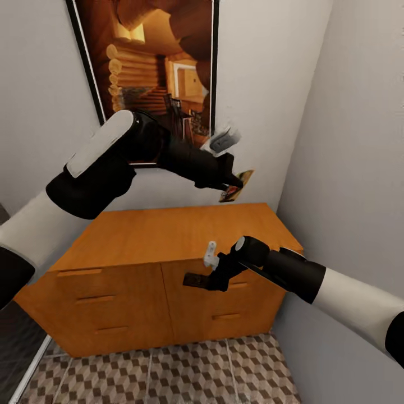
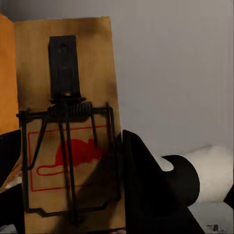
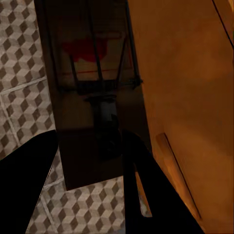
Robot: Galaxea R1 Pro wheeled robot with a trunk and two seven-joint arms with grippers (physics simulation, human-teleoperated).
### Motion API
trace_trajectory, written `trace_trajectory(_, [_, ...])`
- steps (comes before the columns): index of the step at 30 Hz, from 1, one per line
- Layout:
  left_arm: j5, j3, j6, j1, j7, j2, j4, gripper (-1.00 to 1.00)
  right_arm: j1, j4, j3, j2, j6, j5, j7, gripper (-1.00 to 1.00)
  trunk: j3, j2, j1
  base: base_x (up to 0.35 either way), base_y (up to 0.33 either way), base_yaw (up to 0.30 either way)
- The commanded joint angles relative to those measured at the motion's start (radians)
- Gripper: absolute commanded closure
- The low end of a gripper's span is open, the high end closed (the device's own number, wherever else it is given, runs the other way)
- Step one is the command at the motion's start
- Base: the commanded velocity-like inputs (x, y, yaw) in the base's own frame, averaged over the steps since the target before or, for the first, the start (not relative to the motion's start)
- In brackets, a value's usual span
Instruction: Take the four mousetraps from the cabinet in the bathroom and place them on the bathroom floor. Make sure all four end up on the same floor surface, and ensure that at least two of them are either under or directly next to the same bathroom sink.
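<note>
My left gripper (image 1: 231, 187) is raised above the orange-brown cabinet (image 1: 168, 233) near the wall, shut on a tan mousetrap (image 1: 238, 187). In the left wrist view that mousetrap (image 2: 68, 122) stands between dark fingers (image 2: 141, 185), with its metal spring and red mouse print facing the camera. My right gripper (image 1: 211, 279) hangs in front of the cabinet's drawers, shut on a second mousetrap (image 1: 195, 279) that looks dark in shadow. In the right wrist view this mousetrap (image 3: 92, 87) is above the cube-patterned bathroom floor (image 3: 24, 97), beside the cabinet front (image 3: 185, 73). The sink is out of view.
A framed picture of a log-cabin room (image 1: 160, 67) hangs on the wall behind the cabinet. A grey wall (image 1: 359, 168) closes in on the right. Patterned floor tiles (image 1: 196, 370) lie in front of the drawers. A dark strip (image 1: 17, 342) runs along the lower left.
</note>
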Motion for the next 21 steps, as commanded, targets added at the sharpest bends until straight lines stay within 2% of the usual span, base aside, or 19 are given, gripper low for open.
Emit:
trace_trajectory(1, [-0.005,-0.013,-0.001,-0.001,0.006,0.001,-0.001,1.00,-0.001,-0.002,0.000,-0.001,0.005,-0.005,-0.002,1.00,-0.001,-0.001,0.000,-0.149,0.000,0.000])
trace_trajectory(3, [-0.037,-0.052,-0.009,-0.001,0.006,0.006,-0.001,1.00,0.001,-0.008,-0.011,-0.002,0.007,-0.008,-0.001,1.00,-0.001,-0.001,0.000,-0.137,0.000,0.000])
trace_trajectory(6, [-0.054,-0.076,-0.029,-0.001,0.006,0.024,-0.002,1.00,0.010,-0.031,-0.023,-0.007,0.011,-0.012,0.003,1.00,-0.001,-0.001,0.000,-0.099,0.000,0.000])
trace_trajectory(12, [-0.058,-0.091,-0.040,0.001,0.008,0.035,-0.011,1.00,0.087,-0.139,-0.028,-0.019,0.016,-0.012,0.005,1.00,-0.001,-0.001,0.000,-0.052,0.000,0.000])
trace_trajectory(16, [-0.058,-0.107,-0.041,0.002,0.007,0.035,-0.012,1.00,0.101,-0.164,-0.029,-0.029,0.027,-0.014,0.006,1.00,-0.001,-0.001,0.000,-0.007,0.000,0.000])
trace_trajectory(21, [-0.056,-0.114,-0.064,0.002,0.003,0.034,-0.008,1.00,0.109,-0.171,-0.029,-0.029,0.058,-0.015,0.006,1.00,-0.001,-0.001,0.000,-0.002,0.000,0.000])
